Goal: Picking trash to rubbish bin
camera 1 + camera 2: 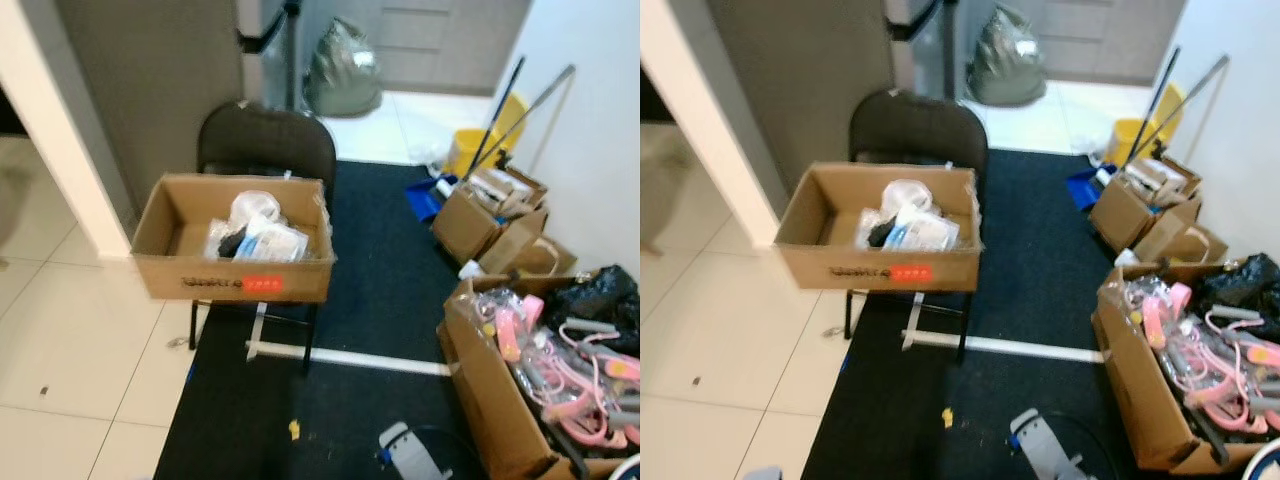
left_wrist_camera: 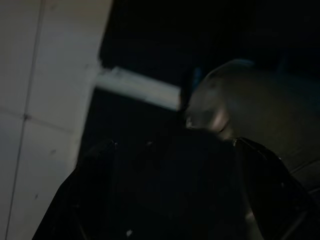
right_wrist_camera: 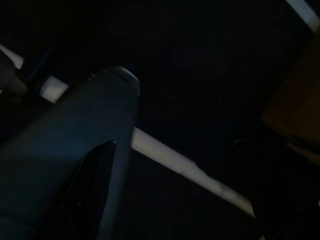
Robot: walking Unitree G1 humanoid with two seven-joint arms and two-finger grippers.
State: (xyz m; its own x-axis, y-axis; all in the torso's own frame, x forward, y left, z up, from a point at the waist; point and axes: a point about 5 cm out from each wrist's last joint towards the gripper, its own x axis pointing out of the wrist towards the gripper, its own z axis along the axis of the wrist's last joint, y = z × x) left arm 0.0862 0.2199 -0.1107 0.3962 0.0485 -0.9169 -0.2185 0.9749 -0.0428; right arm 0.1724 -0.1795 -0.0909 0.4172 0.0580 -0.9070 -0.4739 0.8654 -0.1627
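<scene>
While both my arms hung idle in the shade, the wrist views were too dark for me to tell whether my left end effector (image 2: 165,200) or my right end effector (image 3: 95,200) was spread or pressed together. Nearest me on the black mat (image 1: 380,290) lay a small yellow scrap (image 1: 294,430), and above the mat showed my own right arm, grey-white with a blue part (image 1: 405,448). Just beyond them a strip of white tape (image 1: 350,357) ran across the mat. To my right stood an open cardboard box (image 1: 490,400) heaped with pink hangers (image 1: 570,375), a black bag (image 1: 600,292) behind it. Further on, a black folding chair (image 1: 268,145) carried a cardboard box (image 1: 235,270) with a red label, and inside it lay the trash (image 1: 255,232): white plastic wrappers and something dark. Further right were more boxes (image 1: 490,215), a yellow bucket (image 1: 470,150) with mop handles, and farthest off a full grey rubbish bag (image 1: 343,70).
</scene>
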